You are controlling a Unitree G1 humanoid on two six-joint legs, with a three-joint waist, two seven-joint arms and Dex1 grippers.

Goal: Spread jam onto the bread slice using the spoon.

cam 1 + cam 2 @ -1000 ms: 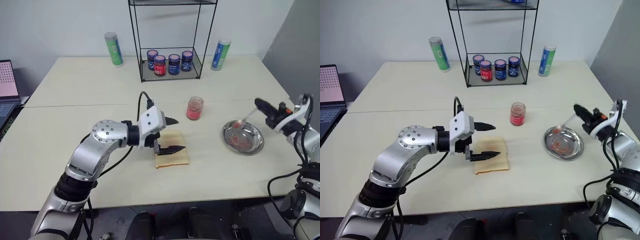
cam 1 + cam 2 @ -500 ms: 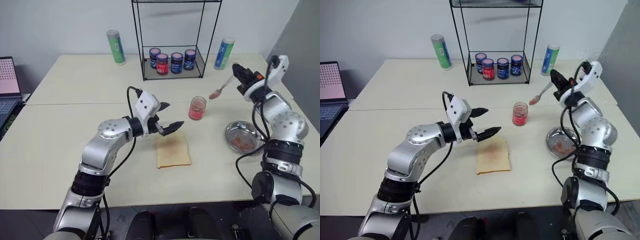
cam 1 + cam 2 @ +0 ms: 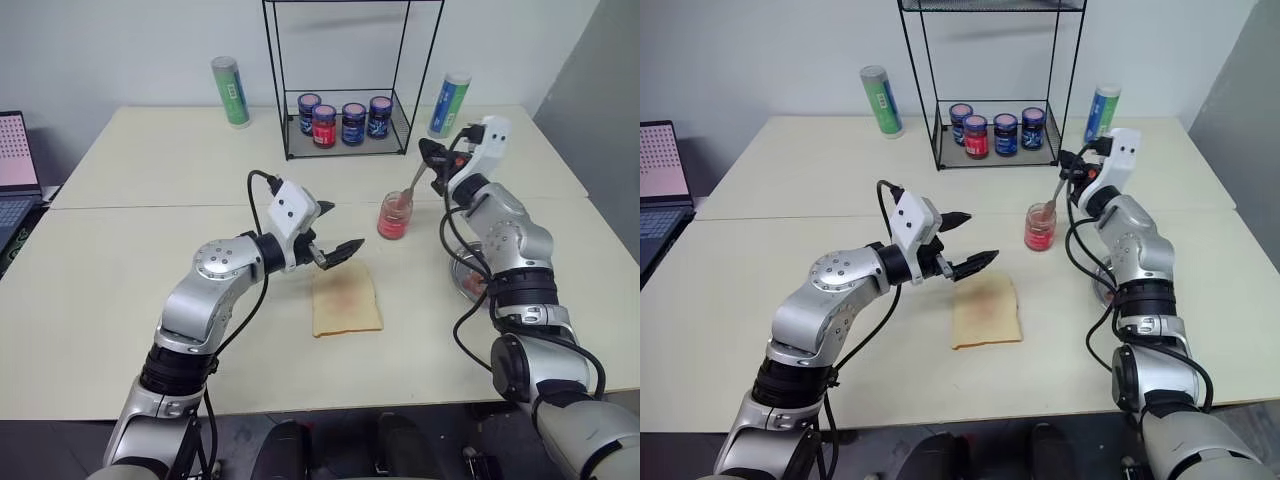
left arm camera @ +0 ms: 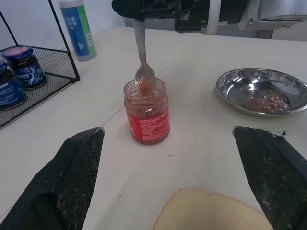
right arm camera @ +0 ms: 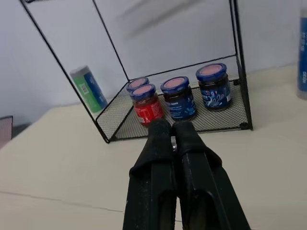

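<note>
From the head cameras, we are seeing the squarish slice of light tan toast with a reddish centre (image 3: 346, 300) lying flat on the cream table (image 3: 120, 290), near the middle. The left gripper (image 3: 334, 232) is hovering well above the table near the slice's far edge, its two black fingers spread wide and holding nothing. Further right, the small clear glass jar of pinkish-red jam (image 3: 394, 215) is standing upright. The right gripper (image 3: 432, 158) is pinching the thin handle of the small shiny silver spoon (image 3: 414, 183), whose bowl is dipping into the jar's mouth. The round steel dish (image 3: 1104, 290) is sitting right of the jar, mostly behind the right arm.

In the left wrist view, we are looking between the parted fingers (image 4: 76, 167) at the jar, the spoon bowl at its rim, and the dish carrying red smears (image 4: 261, 101).

In the right wrist view, the fingers (image 5: 160, 158) are pressing together, pointing toward the black wire rack (image 5: 168, 120) with four dark-lidded jars (image 5: 180, 96).
</note>
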